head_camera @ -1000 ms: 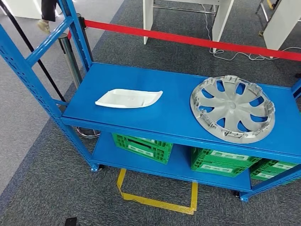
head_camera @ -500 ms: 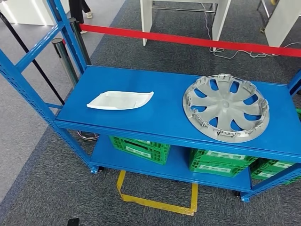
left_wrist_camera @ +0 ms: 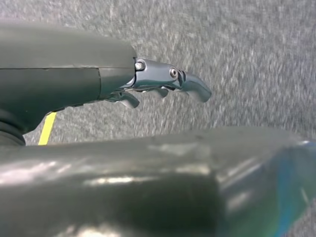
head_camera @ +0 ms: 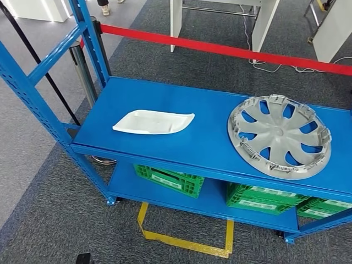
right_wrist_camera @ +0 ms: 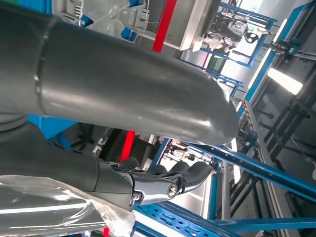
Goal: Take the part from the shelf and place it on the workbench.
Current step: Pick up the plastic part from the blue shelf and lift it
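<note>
From the head view, the blue shelf (head_camera: 207,137) stands straight ahead on grey carpet, and two parts lie on its top deck, well apart: a flat white part (head_camera: 153,122) with one pointed end toward the left side, and a grey wheel cover (head_camera: 279,136) with open spokes toward the right, lying flat near the front edge. Under the deck, green crates (head_camera: 170,179) sit on the lower shelf. A yellow tape outline (head_camera: 185,237) marks the floor just in front of the shelf, a red barrier belt (head_camera: 224,49) runs behind it from a metal post (head_camera: 82,69), and white table legs (head_camera: 176,22) stand beyond the belt. In the left wrist view the left hand (left_wrist_camera: 164,84) hangs over the grey carpet with nothing in it, its fingers (left_wrist_camera: 195,88) loosely curved and a strip of yellow tape beside the arm. In the right wrist view the right hand (right_wrist_camera: 168,180) is raised in front of blue racking (right_wrist_camera: 257,168), its dark fingers (right_wrist_camera: 195,173) loosely curved and side by side, holding nothing; part of the grey wheel cover and the red belt show past the arm.
</note>
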Motion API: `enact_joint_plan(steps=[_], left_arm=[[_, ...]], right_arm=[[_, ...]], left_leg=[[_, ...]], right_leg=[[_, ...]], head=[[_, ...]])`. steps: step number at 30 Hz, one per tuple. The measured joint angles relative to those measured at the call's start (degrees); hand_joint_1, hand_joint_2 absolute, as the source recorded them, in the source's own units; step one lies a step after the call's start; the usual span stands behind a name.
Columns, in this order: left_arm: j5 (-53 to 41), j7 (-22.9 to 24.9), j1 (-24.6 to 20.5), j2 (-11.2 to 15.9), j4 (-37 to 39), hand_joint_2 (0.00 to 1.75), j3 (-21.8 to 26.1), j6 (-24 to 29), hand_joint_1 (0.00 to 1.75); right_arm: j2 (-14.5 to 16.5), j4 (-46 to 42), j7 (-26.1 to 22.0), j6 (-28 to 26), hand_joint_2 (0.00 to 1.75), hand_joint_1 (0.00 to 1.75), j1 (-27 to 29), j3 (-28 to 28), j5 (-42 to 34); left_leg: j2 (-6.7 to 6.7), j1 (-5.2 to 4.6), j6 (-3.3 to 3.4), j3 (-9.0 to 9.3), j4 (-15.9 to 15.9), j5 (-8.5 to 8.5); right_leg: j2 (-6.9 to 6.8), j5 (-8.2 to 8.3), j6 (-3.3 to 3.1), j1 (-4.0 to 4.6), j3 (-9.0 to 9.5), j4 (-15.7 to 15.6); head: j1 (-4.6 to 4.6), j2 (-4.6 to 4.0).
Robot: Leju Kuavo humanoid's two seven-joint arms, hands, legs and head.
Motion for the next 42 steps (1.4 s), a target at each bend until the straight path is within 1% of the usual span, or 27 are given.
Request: enact_joint_plan(steps=[1, 2, 3, 5, 7, 9, 11, 13, 14, 15, 16, 18, 20, 22, 24, 25, 26, 28, 29, 30, 31, 33, 35, 36, 39, 41, 42], left_arm=[[0.0, 0.0, 0.0, 0.0, 0.0, 0.00, 0.0, 0.0, 0.00], [0.0, 0.0, 0.0, 0.0, 0.0, 0.00, 0.0, 0.0, 0.00], [0.0, 0.0, 0.0, 0.0, 0.0, 0.00, 0.0, -0.1, 0.00], [0.1, 0.0, 0.0, 0.0, 0.0, 0.00, 0.0, -0.1, 0.00], [0.2, 0.0, -0.1, -0.1, 0.1, 0.00, 0.0, -0.2, 0.00], [0.2, -0.1, -0.1, -0.1, 0.1, 0.00, -0.1, -0.2, 0.00], [0.3, -0.1, -0.3, -0.1, 0.1, 0.00, -0.1, -0.1, 0.00], [0.4, -0.1, -0.4, -0.1, 0.1, 0.00, -0.2, 0.1, 0.00], [0.5, -0.1, -0.3, -0.1, 0.1, 0.00, -0.2, 0.3, 0.00], [0.6, -0.1, -0.2, -0.1, 0.1, 0.00, -0.3, 0.4, 0.00], [0.7, -0.1, -0.2, -0.1, 0.1, 0.00, -0.3, 0.6, 0.00], [0.8, -0.2, -0.1, 0.0, 0.1, 0.00, -0.4, 0.7, 0.00], [1.1, -0.2, -0.1, 0.0, 0.3, 0.00, -0.4, 0.7, 0.00], [1.3, -0.2, 0.0, 0.0, 0.3, 0.00, -0.5, 0.7, 0.00], [1.3, -0.2, 0.0, 0.0, 0.3, 0.00, -0.5, 0.7, 0.00], [1.4, -0.2, -0.1, 0.0, 0.4, 0.00, -0.5, 0.6, 0.00], [1.4, -0.2, -0.2, 0.0, 0.4, 0.00, -0.5, 0.6, 0.00], [1.5, -0.1, -0.3, 0.0, 0.4, 0.00, -0.5, 0.5, 0.00], [1.6, 0.0, -0.3, 0.0, 0.4, 0.00, -0.6, 0.4, 0.00], [1.7, 0.2, -0.3, 0.0, 0.4, 0.00, -0.6, 0.4, 0.00], [1.8, 0.3, -0.3, 0.0, 0.4, 0.00, -0.6, 0.4, 0.00], [1.9, 0.6, -0.3, 0.0, 0.4, 0.00, -0.7, 0.3, 0.00], [2.3, 0.7, -0.3, 0.0, 0.4, 0.00, -0.8, 0.3, 0.00], [2.5, 0.7, -0.3, 0.0, 0.4, 0.00, -0.9, 0.2, 0.00], [3.0, 0.7, -0.3, 0.0, 0.4, 0.00, -0.9, 0.0, 0.00], [3.1, 0.4, -0.3, 0.0, 0.4, 0.00, -1.0, -0.5, 0.00], [3.2, 0.2, -0.3, 0.0, 0.4, 0.00, -1.2, -0.8, 0.00]], right_arm=[[0.0, 0.0, 0.0, 0.2, 0.00, 0.00, 0.0, 0.0, -0.3], [0.0, 0.0, 0.0, 0.4, 0.00, 0.00, 0.0, 0.0, -0.7], [0.0, 0.0, 0.0, 0.6, 0.00, 0.00, 0.0, 0.0, -0.9], [0.1, 0.0, 0.0, 1.0, 0.00, 0.00, 0.0, 0.0, -1.0], [0.3, 0.0, 0.0, 1.3, 0.00, 0.00, 0.0, -0.1, -1.1], [0.5, 0.0, 0.0, 1.6, 0.00, 0.00, 0.0, -0.2, -1.3], [0.8, 0.0, -0.1, 1.9, 0.00, 0.00, -0.1, -0.3, -1.5], [0.9, 0.0, 0.0, 2.1, 0.00, 0.00, -0.1, -0.3, -1.6], [1.0, 0.0, 0.0, 2.2, 0.00, 0.00, -0.1, -0.3, -1.5], [1.0, 0.0, 0.2, 2.5, 0.00, 0.00, -0.1, -0.4, -1.5], [1.1, 0.0, 0.4, 2.8, 0.00, 0.00, -0.1, -0.5, -1.5], [1.1, 0.1, 1.2, 3.8, 0.00, 0.00, -0.2, -0.8, -1.4], [1.1, 0.3, 1.8, 4.6, 0.00, 0.00, -0.4, -1.2, -1.2], [1.1, 0.5, 2.1, 5.0, 0.00, 0.00, -0.6, -1.5, -1.0], [1.1, 0.6, 2.1, 5.2, 0.00, 0.00, -0.8, -1.8, -0.9], [1.1, 0.6, 2.1, 5.3, 0.00, 0.00, -0.9, -1.9, -0.8], [1.1, 0.7, 2.1, 5.6, 0.00, 0.00, -0.9, -2.1, -0.6], [1.1, 0.8, 2.2, 6.3, 0.00, 0.00, -1.0, -2.5, -0.5], [1.1, 0.9, 2.3, 6.6, 0.00, 0.00, -1.0, -2.8, -0.5], [1.1, 1.0, 2.4, 7.0, 0.00, 0.00, -1.0, -3.0, -0.4], [1.1, 1.2, 2.7, 7.4, 0.00, 0.00, -1.0, -3.3, 0.1], [1.0, 1.5, 3.5, 8.2, 0.00, 0.00, -1.2, -3.5, 1.8], [0.9, 2.1, 4.9, 8.9, 0.00, 0.00, -1.3, -3.5, 4.0], [0.6, 2.6, 5.9, 9.4, 0.00, 0.00, -1.4, -3.4, 5.2], [-1.0, 5.1, 9.4, 11.1, 0.00, 0.00, -1.4, -3.0, 8.3], [-2.5, 7.0, 11.2, 11.5, 0.00, 0.00, -1.7, -2.7, 9.9], [-3.4, 7.9, 11.8, 11.5, 0.00, 0.00, -2.0, -2.7, 10.7]], left_leg=[[-0.02, -0.07, -0.02, 0.56, 0.0, -0.40], [-0.03, -0.10, -0.08, 1.20, 0.0, -0.88], [-0.04, -0.14, -0.21, 1.80, 0.0, -1.35], [-0.03, -0.21, -0.76, 2.33, 0.1, -2.19], [0.03, -0.24, -1.41, 2.82, 0.3, -2.59], [0.05, -0.21, -1.92, 3.09, 1.6, -2.87], [0.04, -0.03, -2.52, 0.65, 6.4, -4.10], [0.04, 0.28, -3.11, -3.87, 13.2, -6.87], [0.04, 0.43, -3.31, -5.88, 15.4, -7.99], [0.04, 0.53, -3.43, -7.20, 16.1, -8.08], [0.04, 0.60, -3.46, -7.71, 14.9, -6.66], [0.05, 0.63, -3.22, -6.93, 8.7, -0.40], [0.04, 0.45, -2.68, -6.20, 3.6, 2.82], [-0.02, 0.21, -2.05, -6.06, 2.6, 2.80], [-0.02, 0.40, -1.30, -5.59, 2.0, 3.72], [0.00, 0.53, -0.94, -5.41, 1.7, 3.91], [0.03, 0.66, -0.63, -5.27, 1.4, 4.03], [0.06, 0.59, -0.27, -5.22, 1.3, 3.89], [0.06, 0.55, -0.19, -5.19, 1.3, 3.78], [0.04, 0.52, -0.15, -5.12, 1.3, 3.67], [0.00, 0.53, -0.18, -4.98, 1.3, 3.54], [-0.10, 0.53, -0.44, -4.53, 1.3, 3.23], [-0.18, 0.31, -0.94, -4.23, 1.5, 2.94], [-0.20, 0.23, -1.19, -4.19, 1.5, 2.90], [-0.22, 0.30, -1.98, -4.18, 1.7, 2.78], [-0.18, 0.40, -2.53, -5.26, 4.5, 0.73], [-0.15, 0.48, -2.76, -6.51, 7.6, -1.05]], right_leg=[[0.00, 2.11, -0.15, 0.04, 0.24, -1.9], [0.00, 5.02, -0.36, 0.09, 1.28, -5.4], [-0.03, 7.10, -0.62, 0.20, 2.36, -8.7], [-0.18, 8.32, -1.35, 0.52, 3.85, -13.1], [-0.25, 7.79, -2.18, 0.72, 4.48, -13.9], [-0.25, 8.30, -2.81, 0.47, 5.85, -14.6], [-0.35, 8.18, -3.21, 0.17, 7.26, -15.2], [-0.32, 7.77, -3.55, 0.12, 7.90, -15.4], [-0.20, 7.48, -3.63, 0.11, 8.20, -15.4], [-0.06, 7.13, -3.65, 0.11, 8.59, -15.4], [0.05, 6.74, -3.62, 0.10, 9.10, -15.4], [0.14, 5.92, -3.40, 0.10, 10.06, -15.4], [0.20, 5.02, -2.81, 0.27, 10.42, -15.2], [0.28, 4.25, -2.06, 0.40, 10.54, -15.3], [0.23, 3.58, -1.46, 0.36, 10.86, -15.3], [0.20, 2.70, -1.21, 0.35, 10.51, -14.3], [0.17, 1.23, -0.99, 0.31, 9.50, -12.0], [0.14, -2.36, -0.64, 0.19, 5.71, -5.0], [0.14, -3.29, -0.51, 0.13, 3.89, -1.9], [0.13, -3.01, -0.42, 0.11, 2.79, -0.6], [0.12, -1.55, -0.38, 0.09, 2.67, -1.4], [0.10, 3.22, -0.50, 0.04, 5.04, -8.2], [0.11, 6.14, -0.83, 0.08, 7.35, -13.9], [0.14, 6.50, -1.05, 0.15, 7.83, -14.9], [0.14, 6.95, -1.91, 0.19, 8.19, -15.2], [-0.03, 7.23, -2.53, -0.05, 8.30, -15.5], [-0.12, 7.26, -2.67, -0.08, 8.34, -15.5]], head=[[0.01, 0.00], [0.02, 0.00], [0.01, 0.00], [0.02, 0.00], [0.05, 0.00], [-0.06, 0.01], [-0.25, 0.01], [-0.35, 0.00], [-0.32, 0.00], [-0.35, 0.00], [-0.36, 0.00], [-0.35, 0.00], [-0.38, 0.00], [-0.42, 0.00], [-0.37, 0.00], [-0.28, 0.00], [-0.20, 0.00], [-0.08, 0.00], [-0.09, 0.00], [-0.09, 0.00], [-0.07, 0.00], [-0.06, 0.00], [-0.12, 0.00], [-0.16, 0.00], [-0.20, 0.00], [-0.38, 0.00], [-0.49, 0.00]])
